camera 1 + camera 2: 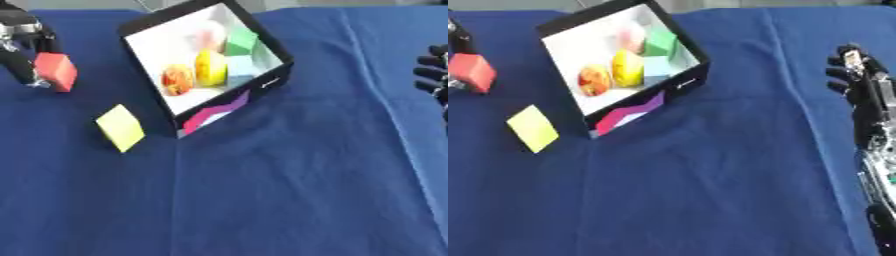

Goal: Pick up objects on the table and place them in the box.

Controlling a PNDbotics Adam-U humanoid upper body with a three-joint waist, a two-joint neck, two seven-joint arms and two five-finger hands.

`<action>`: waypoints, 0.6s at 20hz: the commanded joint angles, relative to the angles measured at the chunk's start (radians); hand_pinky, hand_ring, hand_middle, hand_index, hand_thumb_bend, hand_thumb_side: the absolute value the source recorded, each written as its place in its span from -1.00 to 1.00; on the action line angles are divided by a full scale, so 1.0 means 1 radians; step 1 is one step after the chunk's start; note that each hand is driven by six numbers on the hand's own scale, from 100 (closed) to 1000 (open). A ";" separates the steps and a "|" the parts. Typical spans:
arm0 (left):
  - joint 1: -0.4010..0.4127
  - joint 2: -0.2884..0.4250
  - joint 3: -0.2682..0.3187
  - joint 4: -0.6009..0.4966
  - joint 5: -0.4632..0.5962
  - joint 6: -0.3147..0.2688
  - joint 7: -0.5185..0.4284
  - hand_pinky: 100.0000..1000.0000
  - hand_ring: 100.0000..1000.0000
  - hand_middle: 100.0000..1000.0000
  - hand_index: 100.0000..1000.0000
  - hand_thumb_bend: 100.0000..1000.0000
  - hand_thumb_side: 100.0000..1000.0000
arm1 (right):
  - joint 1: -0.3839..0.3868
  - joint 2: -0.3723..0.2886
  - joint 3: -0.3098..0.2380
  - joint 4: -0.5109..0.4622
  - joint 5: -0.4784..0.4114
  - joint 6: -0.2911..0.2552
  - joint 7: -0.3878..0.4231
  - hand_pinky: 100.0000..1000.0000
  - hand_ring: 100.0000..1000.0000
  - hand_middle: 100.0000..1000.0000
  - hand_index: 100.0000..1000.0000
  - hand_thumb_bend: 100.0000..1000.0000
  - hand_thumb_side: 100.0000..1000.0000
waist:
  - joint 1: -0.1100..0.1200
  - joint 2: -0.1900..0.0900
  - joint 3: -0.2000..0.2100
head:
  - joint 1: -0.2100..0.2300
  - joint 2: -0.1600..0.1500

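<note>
Yellow block [120, 128], lower left beside box [273, 47]: probably light, rigid; best pinched across flat sides. Red block [56, 71], upper left, grasped by left hand [24, 37]. Right hand [859, 75], right edge, seemingly relaxed.

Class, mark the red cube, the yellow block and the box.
red cube [56, 71], left eye view, its front face.
yellow block [120, 127], left eye view, middle of its top face.
box [687, 48], right eye view, its black right wall.
</note>
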 commanded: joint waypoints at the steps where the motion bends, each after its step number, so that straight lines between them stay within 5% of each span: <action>1: -0.057 0.000 0.003 -0.038 0.021 -0.009 0.014 0.25 0.13 -0.13 0.02 -0.14 -1.00 | -0.005 -0.018 -0.006 -0.021 -0.002 -0.003 0.004 0.64 0.60 0.45 0.65 -1.00 0.55 | -0.009 -0.017 0.001 | 0.004 0.003; 6: -0.155 -0.081 -0.020 -0.070 0.102 -0.022 0.013 0.19 0.08 -0.13 -0.03 -0.30 -1.00 | -0.004 -0.020 -0.002 -0.018 -0.004 -0.003 0.011 0.64 0.60 0.45 0.65 -1.00 0.55 | -0.006 -0.029 -0.002 | 0.015 0.015; 12: -0.221 -0.201 -0.072 -0.106 0.133 -0.067 0.051 0.19 0.13 -0.12 -0.02 -0.09 -1.00 | -0.018 -0.014 0.008 -0.016 -0.008 -0.003 0.023 0.64 0.60 0.45 0.65 -1.00 0.54 | -0.002 -0.033 -0.018 | 0.040 0.013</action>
